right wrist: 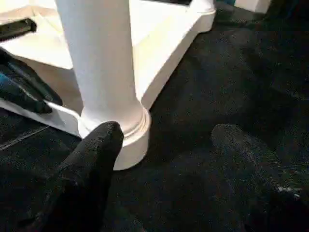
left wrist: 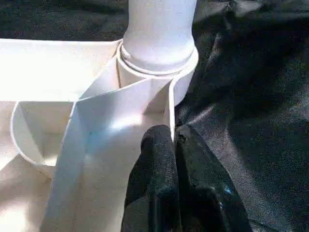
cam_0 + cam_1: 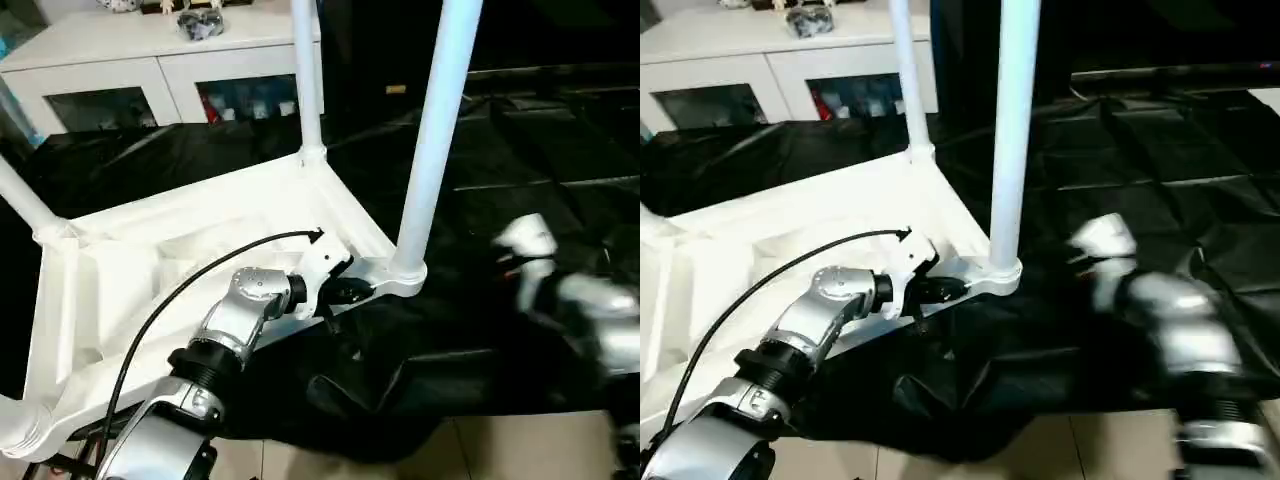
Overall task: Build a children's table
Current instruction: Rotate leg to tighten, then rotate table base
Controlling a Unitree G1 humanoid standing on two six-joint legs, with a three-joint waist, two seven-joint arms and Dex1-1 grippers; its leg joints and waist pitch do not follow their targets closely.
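Tabletop (image 3: 200, 250) lies underside up on the black cloth (image 3: 560, 140), ribs showing, legs standing in its corner sockets. From my head, my left gripper (image 3: 345, 292) reaches to the top's rim just beside the near leg (image 3: 435, 130); my right arm is off to that leg's other side, apart from it.

Left wrist: my fingers (image 2: 159, 159) are pressed together, pinching the thin rim wall (image 2: 170, 104), with the leg's socket (image 2: 157, 65) just beyond the tips.

Right wrist: my right gripper (image 1: 166, 140) stands wide apart, holding nothing, one finger (image 1: 104, 140) near the leg's base (image 1: 123, 140), the other over cloth.
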